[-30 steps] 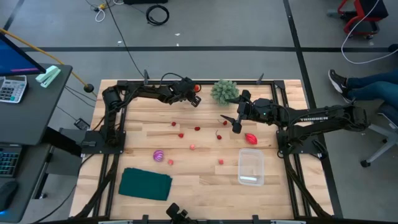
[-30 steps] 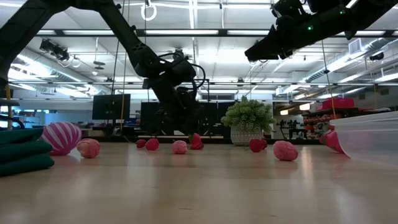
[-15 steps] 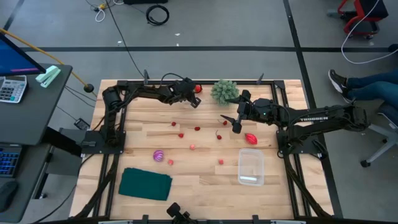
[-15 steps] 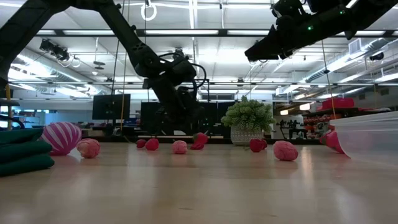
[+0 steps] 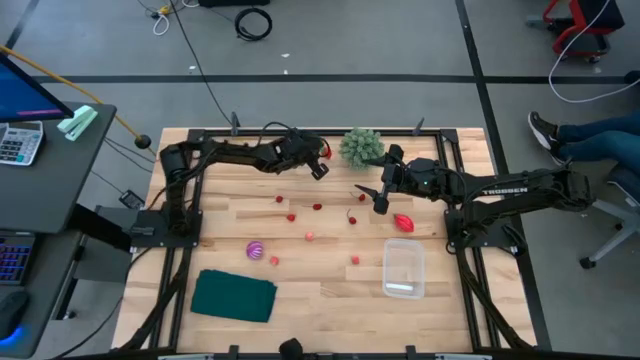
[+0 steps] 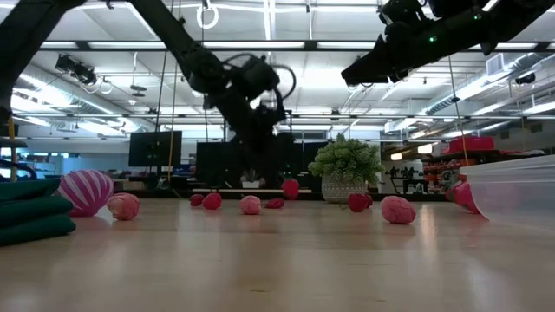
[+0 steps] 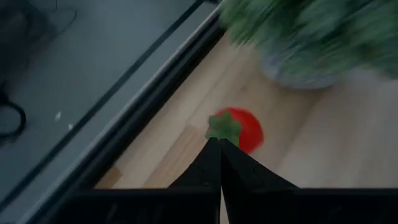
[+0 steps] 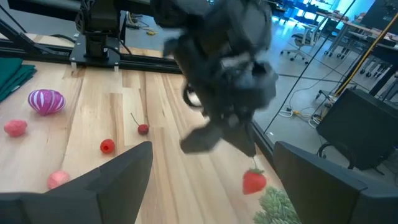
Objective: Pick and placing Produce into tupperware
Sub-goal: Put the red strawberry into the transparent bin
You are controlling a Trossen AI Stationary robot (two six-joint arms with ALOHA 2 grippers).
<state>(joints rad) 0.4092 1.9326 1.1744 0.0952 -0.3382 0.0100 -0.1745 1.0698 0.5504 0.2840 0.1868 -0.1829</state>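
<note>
Start from the clear tub (image 5: 404, 268) at the near right of the table (image 5: 330, 290). From above you see its long axis running from the near edge toward the far edge. In the low view only one corner (image 6: 512, 191) shows, cut off by the picture's right edge. A dark green cloth (image 5: 234, 296) lies well to the tub's left, at the near edge.

Just beyond the tub lies the larger red piece (image 5: 403, 222), its long axis slanted. Small red berries (image 5: 316, 207) are scattered on the wood to the tub's left and farther back. The purple-striped ball (image 5: 254, 249) sits between the cloth and those berries. The low view lines these pieces up in a row (image 6: 251, 204), so you cannot read their spacing there.

Your right gripper (image 5: 380, 200) hovers beyond the larger red piece, its fingers spread wide and empty; its wrist view shows both fingers (image 8: 118, 171) far apart.

Farthest from the tub, near the green plant (image 5: 361, 146) at the back rail, your left gripper (image 5: 318, 162) is lifted off the table. Its fingers are pinched tight on the green top of a strawberry (image 7: 239, 129). The right wrist view shows that berry (image 8: 254, 182) hanging stem up, red tip down. From above it is mostly hidden by the gripper.
</note>
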